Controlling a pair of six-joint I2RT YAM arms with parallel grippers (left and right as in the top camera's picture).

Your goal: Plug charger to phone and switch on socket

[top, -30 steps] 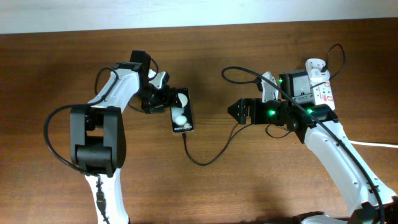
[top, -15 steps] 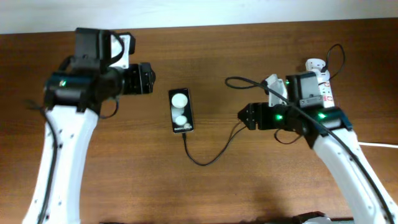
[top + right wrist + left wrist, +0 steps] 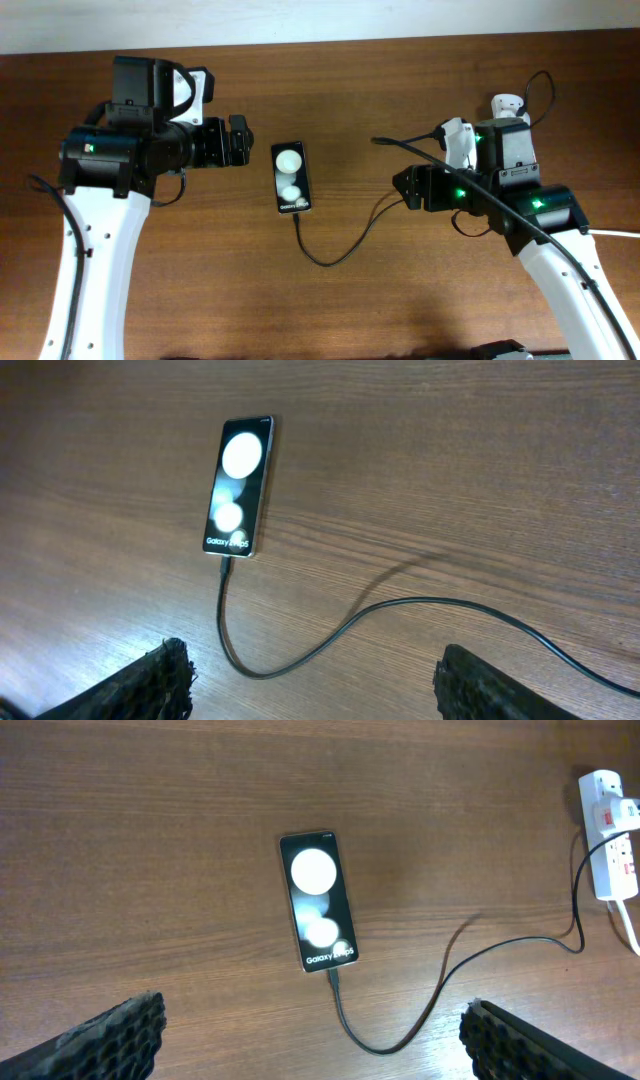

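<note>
Shows the left gripper [image 3: 243, 143] pulled back and lifted off the phone [image 3: 290, 178] since a second ago, now hovering beside it, fingers spread, holding nothing. Leaves the phone flat mid-table, charger [image 3: 330, 262] seated in its lettered end. Suggests plugging finished, with only the socket [image 3: 615, 860] at far right left to switch; too small to read whether on. Shows the right gripper [image 3: 402, 187] also spread and empty, raised near the socket.
</note>
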